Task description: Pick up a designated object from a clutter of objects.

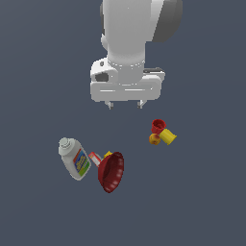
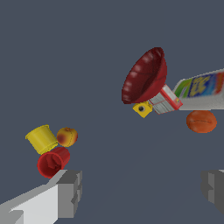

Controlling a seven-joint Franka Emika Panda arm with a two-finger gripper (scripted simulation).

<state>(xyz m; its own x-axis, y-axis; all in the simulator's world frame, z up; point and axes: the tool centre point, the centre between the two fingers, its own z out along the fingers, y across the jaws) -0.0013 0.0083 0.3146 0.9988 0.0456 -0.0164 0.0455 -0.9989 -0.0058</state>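
The arm's gripper [image 1: 125, 104] hung above the clutter with its jaws spread wide, holding nothing. The dark red bowl [image 1: 112, 171] stood tipped on its edge, the white bottle [image 1: 75, 159] lying just beside it and a small red-white box [image 1: 94, 158] wedged between them. Well apart from the bowl, the yellow cup [image 1: 168, 137] lay on its side, touching the red cup [image 1: 158, 126] and the small orange ball [image 1: 154, 139].
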